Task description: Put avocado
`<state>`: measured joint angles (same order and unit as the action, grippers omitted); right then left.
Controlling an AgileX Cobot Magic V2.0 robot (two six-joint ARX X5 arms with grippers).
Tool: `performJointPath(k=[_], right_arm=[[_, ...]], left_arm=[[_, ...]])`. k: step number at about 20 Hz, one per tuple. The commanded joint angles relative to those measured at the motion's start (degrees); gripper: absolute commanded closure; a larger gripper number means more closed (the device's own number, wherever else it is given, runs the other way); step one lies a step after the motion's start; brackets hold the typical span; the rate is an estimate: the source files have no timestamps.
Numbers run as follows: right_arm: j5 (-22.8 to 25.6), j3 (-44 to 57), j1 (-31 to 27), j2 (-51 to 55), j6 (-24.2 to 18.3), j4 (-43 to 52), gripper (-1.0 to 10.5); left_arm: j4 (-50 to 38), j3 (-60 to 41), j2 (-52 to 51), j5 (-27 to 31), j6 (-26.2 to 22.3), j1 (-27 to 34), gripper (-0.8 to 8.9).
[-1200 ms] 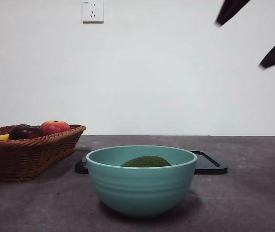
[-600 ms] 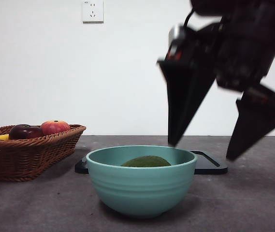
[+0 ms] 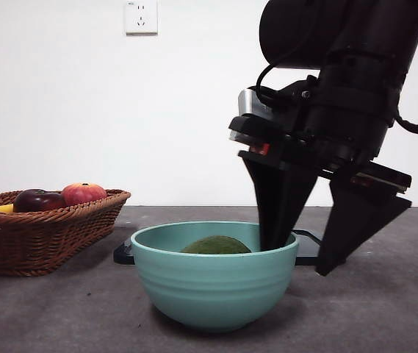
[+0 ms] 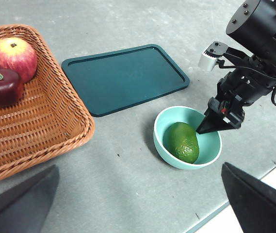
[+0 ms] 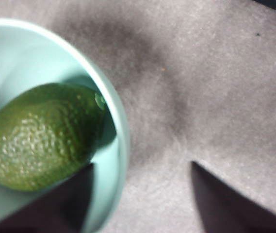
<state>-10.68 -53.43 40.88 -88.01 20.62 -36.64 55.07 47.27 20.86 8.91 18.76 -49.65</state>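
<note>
Front view: nearest, teal bowl (image 3: pixel 214 276) on the surface (image 3: pixel 385 309), with avocado (image 3: pixel 216 245) lying inside. Just over its rim, right pincer (image 3: pixel 308 250) spread wide, straddling the bowl's wall, gripping nothing. Behind, dark tray (image 3: pixel 319 250). Far off, wicker basket (image 3: pixel 40 235) with fruit. Left pincer (image 4: pixel 138 204) open, well apart.
</note>
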Motion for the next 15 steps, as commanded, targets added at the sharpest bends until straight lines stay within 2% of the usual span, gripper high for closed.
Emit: performJointPath(k=[1,5,10,15], right_arm=[[-0.83,-1.03,0.63,-1.46,2.69,0.92,7.7],[-1.40,-1.01,0.61,-1.57,5.22,2.27,9.4],[-0.96,-3.37,0.44,-1.57,7.30,0.98,9.4],[-0.15,-15.10,-3.23,-5.49,6.97,-5.49,9.4]], left_arm=[[-0.63,0.24,0.04,0.20,-0.28,-0.46,2.21],[-0.66,0.24,0.04,0.20,-0.28,-0.46,2.21],[-0.66,0.24,0.04,0.20,-0.28,-0.46,2.21],[-0.66,0.24,0.04,0.20,-0.28,-0.46,2.21]])
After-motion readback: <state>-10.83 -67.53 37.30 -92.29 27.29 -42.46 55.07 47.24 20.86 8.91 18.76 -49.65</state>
